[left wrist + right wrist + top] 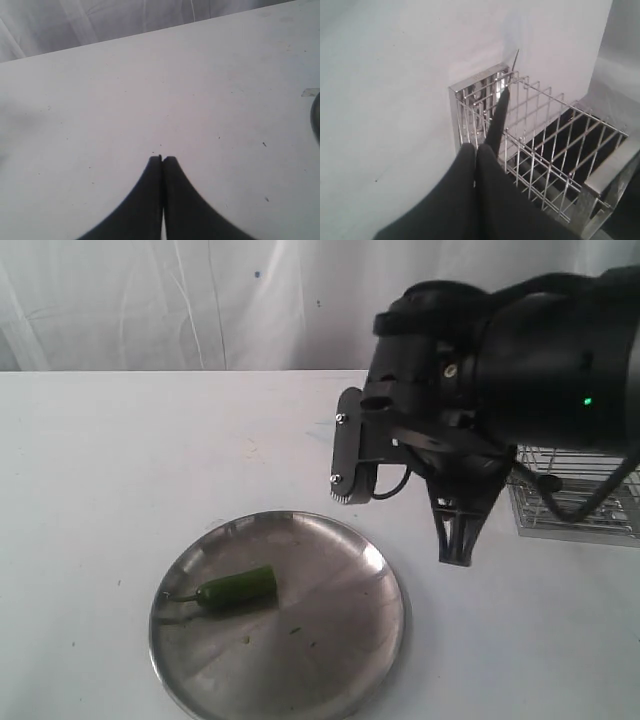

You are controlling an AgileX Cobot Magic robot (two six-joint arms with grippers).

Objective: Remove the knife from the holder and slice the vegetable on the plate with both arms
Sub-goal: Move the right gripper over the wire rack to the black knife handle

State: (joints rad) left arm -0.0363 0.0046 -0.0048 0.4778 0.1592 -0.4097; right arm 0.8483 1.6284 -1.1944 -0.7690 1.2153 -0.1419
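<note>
Bulky matte-black arm [520,350] with small green light [587,400], silver screws [340,418], looping black cable [560,505] and tapered black hand [455,556].

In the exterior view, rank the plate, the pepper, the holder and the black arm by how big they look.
1. Arm, though it is likely nearer the camera.
2. Plate.
3. Holder, partly hidden behind the arm, so its rank is unsure.
4. Pepper.
</note>
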